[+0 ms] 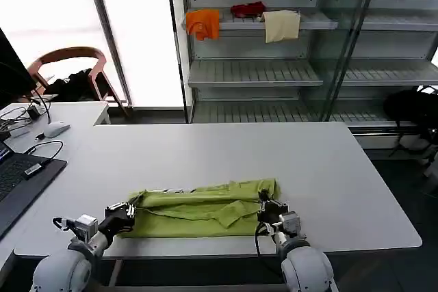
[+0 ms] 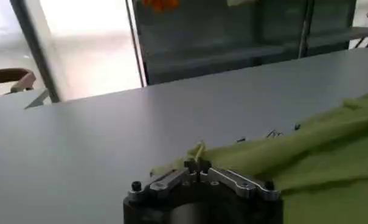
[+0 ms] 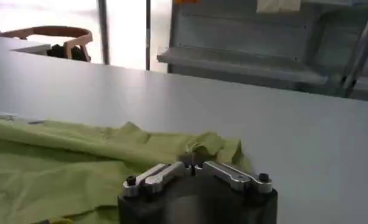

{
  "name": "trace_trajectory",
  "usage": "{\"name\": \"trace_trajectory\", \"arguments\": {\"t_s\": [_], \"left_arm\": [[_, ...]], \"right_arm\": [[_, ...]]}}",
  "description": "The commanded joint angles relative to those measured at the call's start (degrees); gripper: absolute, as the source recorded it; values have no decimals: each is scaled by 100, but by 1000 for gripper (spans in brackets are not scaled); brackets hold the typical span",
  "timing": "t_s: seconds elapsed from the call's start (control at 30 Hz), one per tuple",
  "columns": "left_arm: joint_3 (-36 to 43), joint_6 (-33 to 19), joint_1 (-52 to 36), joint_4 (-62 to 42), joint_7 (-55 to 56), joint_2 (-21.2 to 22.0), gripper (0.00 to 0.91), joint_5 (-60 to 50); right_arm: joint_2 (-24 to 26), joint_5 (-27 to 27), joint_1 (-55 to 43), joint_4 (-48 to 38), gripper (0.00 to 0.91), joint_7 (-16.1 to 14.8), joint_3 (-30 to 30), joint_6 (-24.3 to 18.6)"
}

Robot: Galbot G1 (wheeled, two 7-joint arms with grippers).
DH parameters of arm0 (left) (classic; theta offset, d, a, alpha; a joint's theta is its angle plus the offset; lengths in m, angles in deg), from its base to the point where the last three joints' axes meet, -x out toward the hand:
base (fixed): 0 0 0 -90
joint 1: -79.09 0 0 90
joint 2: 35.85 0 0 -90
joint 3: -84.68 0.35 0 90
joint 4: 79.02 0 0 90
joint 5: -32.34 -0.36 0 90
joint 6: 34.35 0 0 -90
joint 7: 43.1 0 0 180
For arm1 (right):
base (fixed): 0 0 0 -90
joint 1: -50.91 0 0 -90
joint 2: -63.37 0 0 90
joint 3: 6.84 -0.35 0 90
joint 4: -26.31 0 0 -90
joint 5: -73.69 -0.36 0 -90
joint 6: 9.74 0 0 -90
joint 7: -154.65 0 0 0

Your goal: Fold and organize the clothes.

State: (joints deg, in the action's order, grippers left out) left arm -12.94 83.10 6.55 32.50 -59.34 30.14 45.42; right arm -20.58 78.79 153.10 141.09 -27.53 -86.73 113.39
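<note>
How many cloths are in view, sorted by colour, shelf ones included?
Yellow-green: 1, the T-shirt on the table, pinched at its ends by the left gripper and the right gripper
Orange: 1, cloth on the shelf
Red: 1, cloth on that shelf
Cream: 1, cloth hanging off that shelf
Blue: 1, cloth hanging at the top edge of the view
Total: 5
</note>
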Motion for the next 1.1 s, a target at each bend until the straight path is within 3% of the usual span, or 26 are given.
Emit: {"name": "trace_trajectory", "arguments": {"t_s": [0.03, 0.3, 0.4, 0.43, 0.5, 0.6, 0.7, 1.1], "left_arm": [[10, -116, 154, 83, 124, 67, 907, -332], [-17, -132, 107, 219, 608, 194, 907, -218], [-126, -209, 138, 452, 932, 276, 907, 524], [-187, -213, 174, 569, 1030, 318, 907, 758], [-287, -217, 273, 741, 1373, 430, 907, 1305], [-355, -366, 480, 759, 1698, 639, 907, 1247], [-281, -497, 730, 612, 1987, 795, 907, 1175], [73, -700, 604, 22, 2107, 1084, 907, 904]], "right_arm": [[-23, 518, 140, 87, 907, 89, -7, -1], [-17, 850, 161, 121, 907, 199, -48, 0], [-53, 447, 134, 283, 907, 264, -114, -106], [-61, 62, 106, 427, 907, 272, -165, -256], [-46, -566, 41, 623, 907, 274, -233, -651], [-63, -1508, -187, 739, 907, 111, -431, -1390], [-104, -1666, -461, 603, 907, 71, -550, -1747], [-135, -1580, -502, 432, 907, 11, -561, -1705]]}}
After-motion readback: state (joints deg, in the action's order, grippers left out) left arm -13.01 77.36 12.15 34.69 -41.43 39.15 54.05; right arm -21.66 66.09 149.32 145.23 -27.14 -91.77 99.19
